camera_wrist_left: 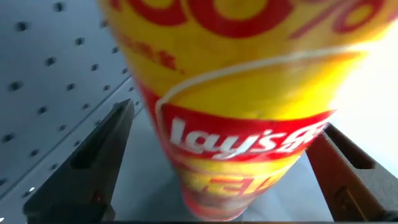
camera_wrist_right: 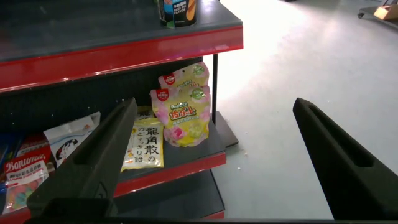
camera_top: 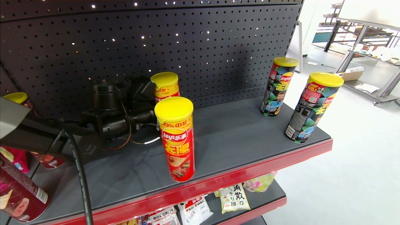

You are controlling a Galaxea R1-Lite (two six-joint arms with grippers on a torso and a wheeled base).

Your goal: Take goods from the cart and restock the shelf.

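A red chips can with a yellow lid [camera_top: 165, 85] stands at the back of the dark shelf [camera_top: 237, 137], close to the pegboard. My left gripper [camera_top: 149, 91] is open around it. In the left wrist view the can [camera_wrist_left: 249, 124] sits between the two fingers [camera_wrist_left: 93, 168], with a thin gap on one side. A second red can [camera_top: 177, 137] stands just in front, near the shelf's red edge. My right gripper [camera_wrist_right: 214, 124] is open and holds nothing; beyond it are the lower shelves.
Two dark cans with yellow lids [camera_top: 279, 87] [camera_top: 312, 107] stand at the shelf's right end. More cans [camera_top: 18, 187] crowd the left end. Snack bags [camera_wrist_right: 183, 112] lie on the lower shelf. Open floor lies to the right.
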